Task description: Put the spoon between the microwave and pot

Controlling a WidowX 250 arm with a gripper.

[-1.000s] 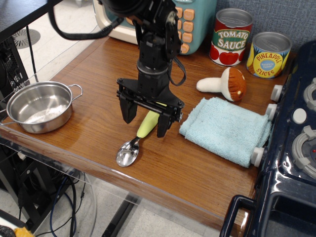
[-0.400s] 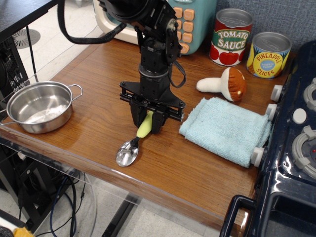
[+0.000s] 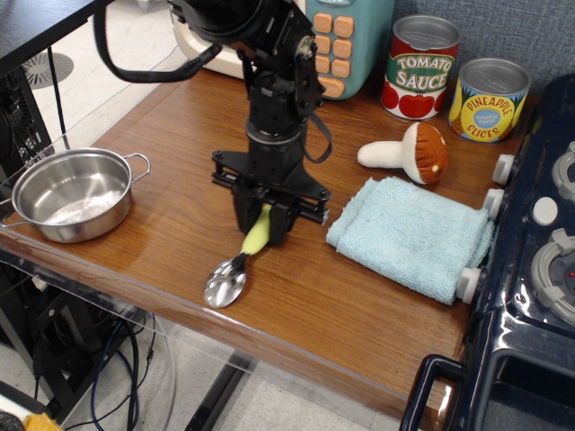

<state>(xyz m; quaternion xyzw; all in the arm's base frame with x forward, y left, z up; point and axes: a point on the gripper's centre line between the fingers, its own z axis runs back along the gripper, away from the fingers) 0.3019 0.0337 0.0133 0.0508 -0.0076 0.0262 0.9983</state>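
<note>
The spoon (image 3: 235,268) has a shiny metal bowl and a yellow-green ridged handle. My gripper (image 3: 261,227) is shut on the handle, and the spoon hangs tilted with its bowl low over the table's front edge. The shiny steel pot (image 3: 70,193) stands at the left edge of the table. The microwave (image 3: 346,40), teal with orange buttons, stands at the back, mostly hidden behind my arm.
A light blue cloth (image 3: 411,235) lies right of the gripper. A toy mushroom (image 3: 415,153) lies behind it. A tomato sauce can (image 3: 422,67) and a pineapple can (image 3: 488,100) stand at the back right. A dark toy stove (image 3: 530,269) fills the right side.
The open gripper closed on the spoon's handle. It then moved slightly left and lifted the handle, so the spoon's bowl shifted left and toward the front.
</note>
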